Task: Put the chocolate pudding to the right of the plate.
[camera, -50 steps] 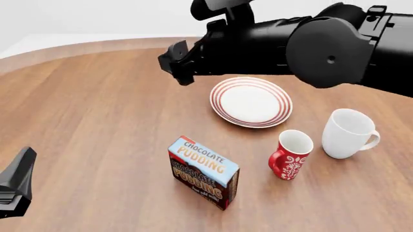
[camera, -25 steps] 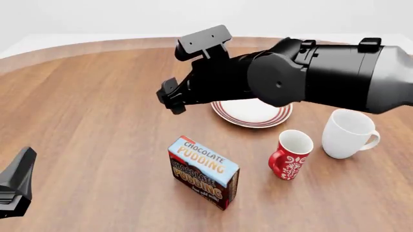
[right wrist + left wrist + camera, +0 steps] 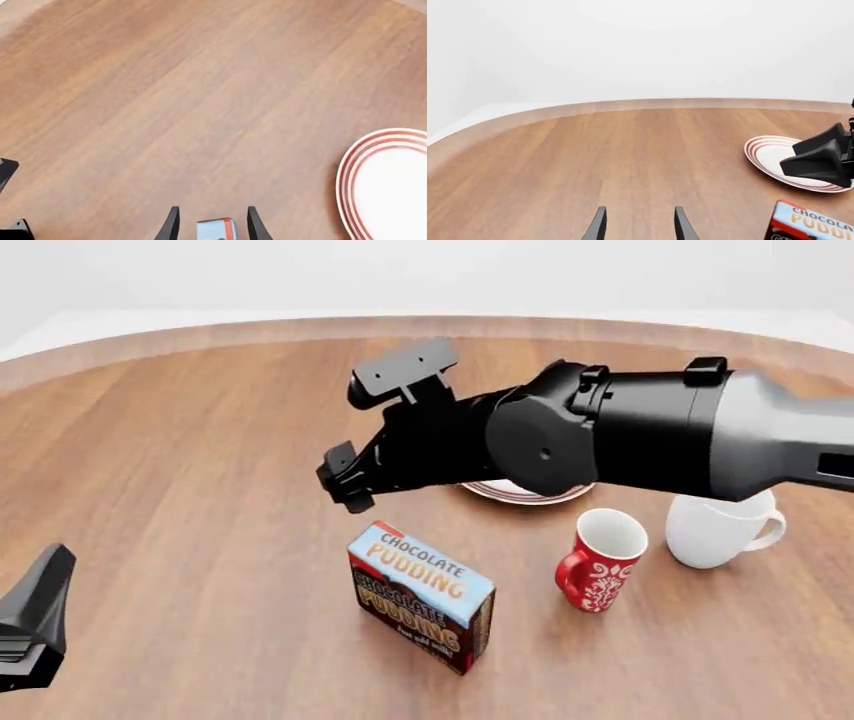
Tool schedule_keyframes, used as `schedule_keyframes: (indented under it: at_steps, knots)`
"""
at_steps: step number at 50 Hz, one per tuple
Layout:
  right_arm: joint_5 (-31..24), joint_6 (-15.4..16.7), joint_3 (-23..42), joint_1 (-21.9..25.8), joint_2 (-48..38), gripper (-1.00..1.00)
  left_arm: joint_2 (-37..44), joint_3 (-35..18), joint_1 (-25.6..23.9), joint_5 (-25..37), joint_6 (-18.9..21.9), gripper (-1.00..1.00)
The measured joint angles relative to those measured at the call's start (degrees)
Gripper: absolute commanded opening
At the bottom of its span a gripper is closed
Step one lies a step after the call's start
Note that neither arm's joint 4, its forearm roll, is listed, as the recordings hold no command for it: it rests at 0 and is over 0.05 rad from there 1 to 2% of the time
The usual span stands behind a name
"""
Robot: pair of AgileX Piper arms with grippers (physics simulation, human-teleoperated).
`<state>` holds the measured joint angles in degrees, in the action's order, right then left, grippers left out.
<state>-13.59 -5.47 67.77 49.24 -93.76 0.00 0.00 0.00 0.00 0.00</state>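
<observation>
Pudding carton (image 3: 422, 596) upright, light-blue top, brown front.

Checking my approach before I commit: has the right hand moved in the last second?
Yes. In the front view the right hand has come down and toward the camera, from beyond the plate to just above the chocolate pudding, which stayed put.
</observation>
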Motion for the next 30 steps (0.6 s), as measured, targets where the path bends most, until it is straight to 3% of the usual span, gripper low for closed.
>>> schedule_keyframes:
  at_steps: [30]
  knots:
    - [3.4, -1.7, -2.8, 1.6, -3.8, 1.00, 0.0, 0.0, 0.0, 0.0, 0.0, 1.00]
